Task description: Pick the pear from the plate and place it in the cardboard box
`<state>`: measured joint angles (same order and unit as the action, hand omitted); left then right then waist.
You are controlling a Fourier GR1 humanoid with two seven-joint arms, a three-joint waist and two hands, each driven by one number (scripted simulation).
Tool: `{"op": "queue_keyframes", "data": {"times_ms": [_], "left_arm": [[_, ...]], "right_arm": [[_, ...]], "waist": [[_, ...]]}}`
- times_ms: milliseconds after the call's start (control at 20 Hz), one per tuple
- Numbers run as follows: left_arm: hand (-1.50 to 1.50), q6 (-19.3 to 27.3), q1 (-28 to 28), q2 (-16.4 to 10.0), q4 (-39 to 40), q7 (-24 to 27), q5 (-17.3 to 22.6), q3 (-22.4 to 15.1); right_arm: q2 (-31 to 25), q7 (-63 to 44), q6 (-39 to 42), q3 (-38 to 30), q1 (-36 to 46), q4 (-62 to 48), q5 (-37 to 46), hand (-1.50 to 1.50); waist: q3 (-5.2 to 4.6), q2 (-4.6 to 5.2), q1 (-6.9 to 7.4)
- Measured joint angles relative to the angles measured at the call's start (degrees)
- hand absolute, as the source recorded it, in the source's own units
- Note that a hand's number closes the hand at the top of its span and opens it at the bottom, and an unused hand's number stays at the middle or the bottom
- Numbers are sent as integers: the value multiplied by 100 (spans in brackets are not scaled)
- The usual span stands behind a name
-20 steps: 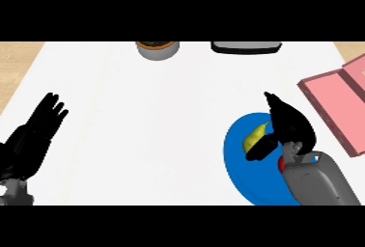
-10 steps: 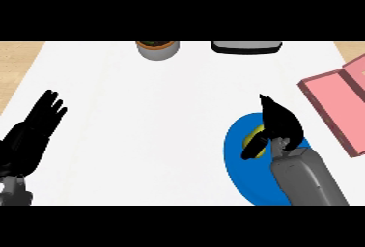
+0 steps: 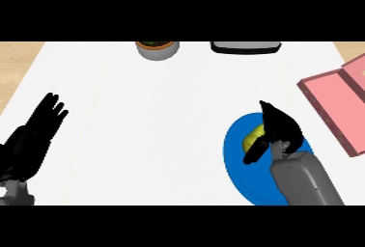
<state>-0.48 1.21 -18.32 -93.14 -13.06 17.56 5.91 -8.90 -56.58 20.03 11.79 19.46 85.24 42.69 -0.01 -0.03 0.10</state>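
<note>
The yellow-green pear (image 3: 253,137) lies on the upper part of a blue plate (image 3: 239,166) at the right of the white counter. My right hand (image 3: 279,126) reaches over the pear from the right. Its fingers stretch past the pear's top and its thumb (image 3: 252,153) hangs down at the pear's lower left, so much of the fruit is hidden. The fingers look fairly straight, not closed round it. The box (image 3: 333,102), pink and lying open, sits at the right edge, a little beyond the plate. My left hand (image 3: 31,141) rests open at the far left, fingers up.
A grey pot (image 3: 157,49) with dark contents stands at the counter's far edge. To its right along that edge is a black and white appliance (image 3: 245,47). Wooden floor shows past the counter's far left corner (image 3: 18,55).
My right hand has slid a little to the left over the pear and its thumb has come down beside it, hiding more of the fruit. The left hand has barely shifted.
</note>
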Motion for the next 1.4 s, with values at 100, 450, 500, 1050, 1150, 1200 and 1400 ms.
{"op": "queue_keyframes", "data": {"times_ms": [100,450,500,1050,1150,1200,1400], "left_arm": [[0,-43,-13,19,-23,-18,-1,57],[0,-181,49,90,-33,-122,-42,201],[0,-148,35,135,-75,-148,-103,183],[0,-301,80,328,29,-115,-284,340],[0,-347,39,365,-44,-133,-284,363],[0,-357,11,363,-117,-202,-283,388],[0,-383,50,397,-174,-305,-332,421]], "right_arm": [[22,45,37,-43,-40,-58,49,-150],[248,153,-13,-85,-126,-308,342,-150],[240,165,6,-116,-172,-236,356,-150],[213,809,-235,-297,26,-799,755,150],[203,941,-284,-316,65,-899,830,150],[200,983,-319,-317,30,-879,873,150],[224,1138,-414,-313,26,-936,1009,150]], "waist": [[-1,0,1],[0,1,3],[1,1,2],[-5,-6,6],[-8,-7,8],[-8,-9,8],[-10,-14,7]]}}
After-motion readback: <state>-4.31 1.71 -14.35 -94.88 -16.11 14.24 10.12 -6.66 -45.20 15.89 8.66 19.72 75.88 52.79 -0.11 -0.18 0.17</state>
